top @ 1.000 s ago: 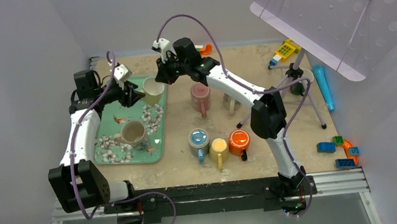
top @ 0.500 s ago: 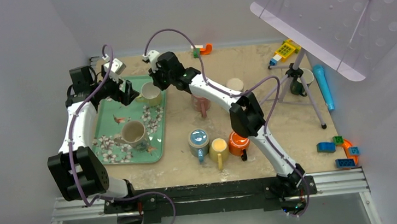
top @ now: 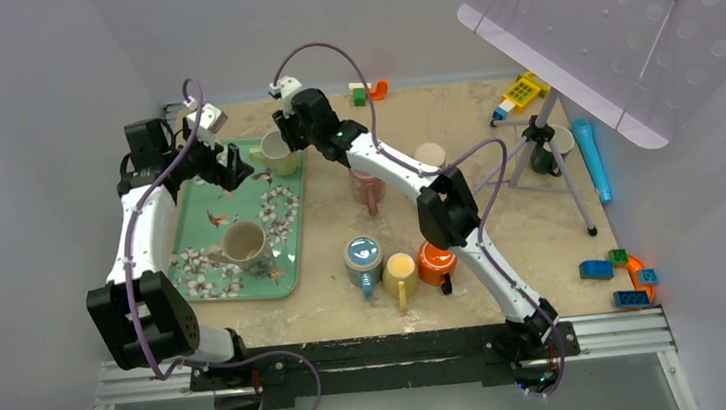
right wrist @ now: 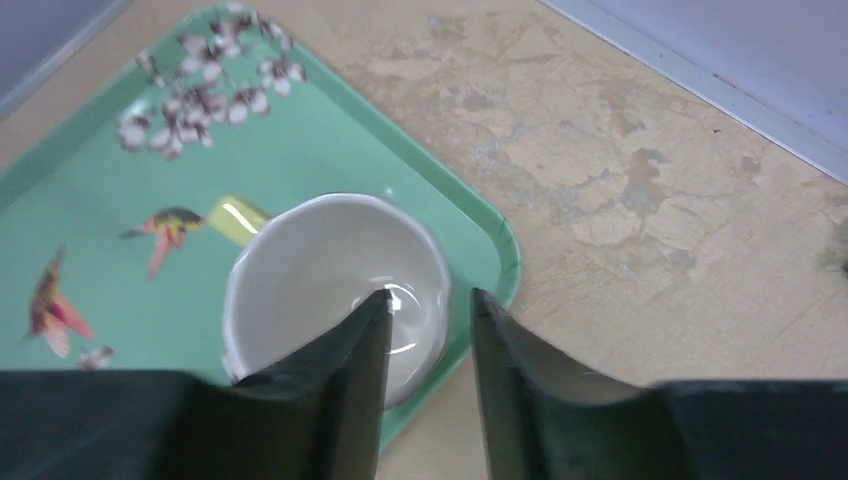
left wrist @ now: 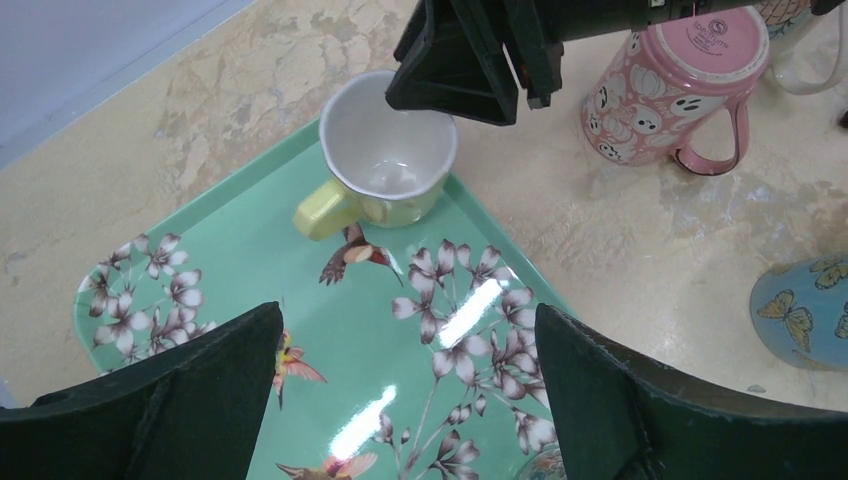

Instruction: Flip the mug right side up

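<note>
**OBSCURED AND CUT-OFF ITEMS**

Right wrist view: the right claw (right wrist: 428, 300) straddles the wall of the mug (right wrist: 320, 270). Its fingers (right wrist: 340, 400) cover the near rim, so contact cannot be judged. The handle (right wrist: 235, 215), on the side away from the claw, is mostly hidden behind the rim. The tray (right wrist: 120, 220) runs off the left edge.

Left wrist view: beyond the left claw (left wrist: 405, 315), the right claw's body covers the mug's far rim. To the left claw's right, a blue butterfly mug (left wrist: 805, 310) is cut by the frame edge. A pink mug (left wrist: 660, 90) is partly covered at the top edge.
</note>
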Controlling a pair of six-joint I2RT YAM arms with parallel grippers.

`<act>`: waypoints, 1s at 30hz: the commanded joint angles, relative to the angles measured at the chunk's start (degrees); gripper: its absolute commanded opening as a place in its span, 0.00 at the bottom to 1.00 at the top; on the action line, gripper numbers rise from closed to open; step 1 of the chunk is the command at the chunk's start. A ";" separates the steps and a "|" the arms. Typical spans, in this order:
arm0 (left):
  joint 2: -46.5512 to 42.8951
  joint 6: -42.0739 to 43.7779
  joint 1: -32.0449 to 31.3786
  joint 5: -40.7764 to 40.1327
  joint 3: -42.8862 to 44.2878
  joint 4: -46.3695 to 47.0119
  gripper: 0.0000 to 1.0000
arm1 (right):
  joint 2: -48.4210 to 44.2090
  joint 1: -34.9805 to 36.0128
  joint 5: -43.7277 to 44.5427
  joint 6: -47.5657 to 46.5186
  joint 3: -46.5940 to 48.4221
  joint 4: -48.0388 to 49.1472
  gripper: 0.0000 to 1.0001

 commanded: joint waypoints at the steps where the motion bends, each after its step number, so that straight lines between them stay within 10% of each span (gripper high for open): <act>1: -1.47 0.86 0.17 3.50 2.67 -2.21 1.00 | -3.35 -0.14 -0.85 1.58 2.12 6.36 0.51; 8: -4.13 1.62 -1.04 5.92 6.26 -11.20 0.99 | -17.35 -0.35 -0.06 -1.91 -2.34 5.17 0.86; 20: -16.84 -3.56 -11.60 2.01 4.39 -23.66 0.95 | -57.18 1.55 3.70 0.61 -51.07 -3.78 0.91; 30: -21.55 -7.74 -11.60 -3.54 -1.38 -21.71 0.96 | -68.09 26.18 24.14 23.95 -68.59 -14.62 0.75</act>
